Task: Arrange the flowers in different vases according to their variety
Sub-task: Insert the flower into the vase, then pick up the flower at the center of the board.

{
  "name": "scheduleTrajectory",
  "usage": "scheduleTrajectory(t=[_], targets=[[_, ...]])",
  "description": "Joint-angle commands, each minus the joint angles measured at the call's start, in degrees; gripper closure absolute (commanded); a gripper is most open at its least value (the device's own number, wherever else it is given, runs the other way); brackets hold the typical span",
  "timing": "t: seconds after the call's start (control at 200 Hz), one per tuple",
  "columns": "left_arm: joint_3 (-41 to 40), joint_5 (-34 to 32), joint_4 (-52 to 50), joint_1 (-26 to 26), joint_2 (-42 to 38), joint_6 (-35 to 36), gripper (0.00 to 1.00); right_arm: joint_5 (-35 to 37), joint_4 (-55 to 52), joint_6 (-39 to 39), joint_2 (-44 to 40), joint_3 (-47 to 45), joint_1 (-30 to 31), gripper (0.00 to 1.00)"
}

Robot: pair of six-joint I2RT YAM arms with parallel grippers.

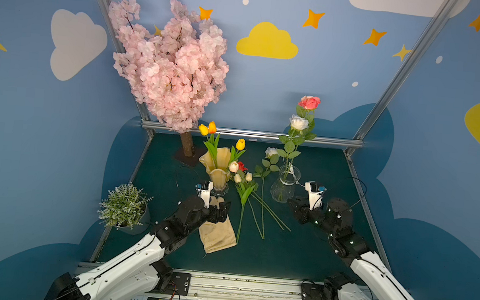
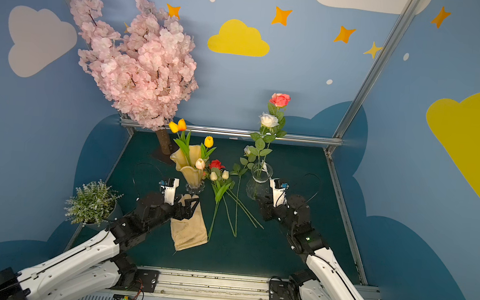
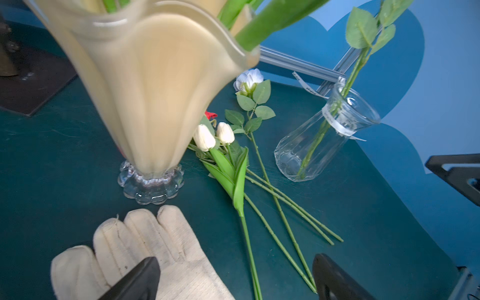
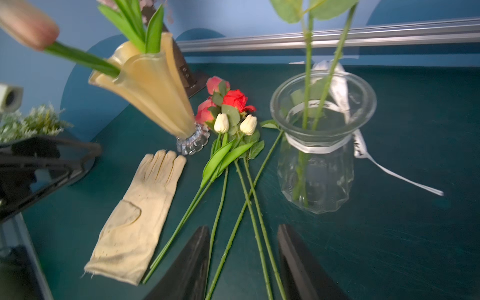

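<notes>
Sorting is midway: loose green-stemmed tulips and roses (image 1: 247,191) lie on the dark green worktop (image 1: 313,252) between the amber-yellow ruffled vase (image 1: 218,178) and the clear ribbed glass vase (image 1: 282,190), while the left gripper (image 3: 235,259) and the right gripper (image 4: 243,228) hover with fingers spread and empty, so the right one should probably lower next and pinch one stem.

Tulips (image 2: 181,125) in amber vase (image 2: 191,167); two roses (image 2: 269,120) in glass vase (image 2: 261,176).

Both top views are bright and evenly lit from above, with soft, faint shadows; the frame posts (image 1: 405,67) splay toward the edges; close to the left wrist lens the amber vase (image 3: 155,91) blurs; in the right wrist view the glass vase (image 4: 322,109) glints and a tulip bud (image 4: 28,23) smears.
</notes>
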Motion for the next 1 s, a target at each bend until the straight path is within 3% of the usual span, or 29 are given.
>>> scheduleTrajectory(t=[0.0, 0.165, 0.38, 0.631, 0.996], targets=[[-0.29, -3.3, -2.57, 0.82, -1.68, -0.54, 0.05, -4.49, -1.61, -3.27, 2.64, 1.78, 3.25, 0.54], [-4.59, -4.95, 0.61, 1.83, -4.55, 0.83, 0.05, 0.21, -3.09, -7.44, 10.11, 4.85, 9.36, 0.54], [-6.2, -7.14, -0.28, 2.38, -10.19, 1.79, 0.05, 5.4, -9.37, -9.18, 24.79, 15.23, 14.9, 0.63], [-5.89, -7.36, -1.26, 2.51, -11.61, 2.18, 0.05, 12.53, -24.82, -8.92, 46.2, 34.19, 15.95, 0.8], [-5.96, -6.53, -1.72, 2.47, -12.81, 2.17, 0.05, 23.92, -34.29, -11.03, 66.3, 52.45, 15.68, 0.78]])
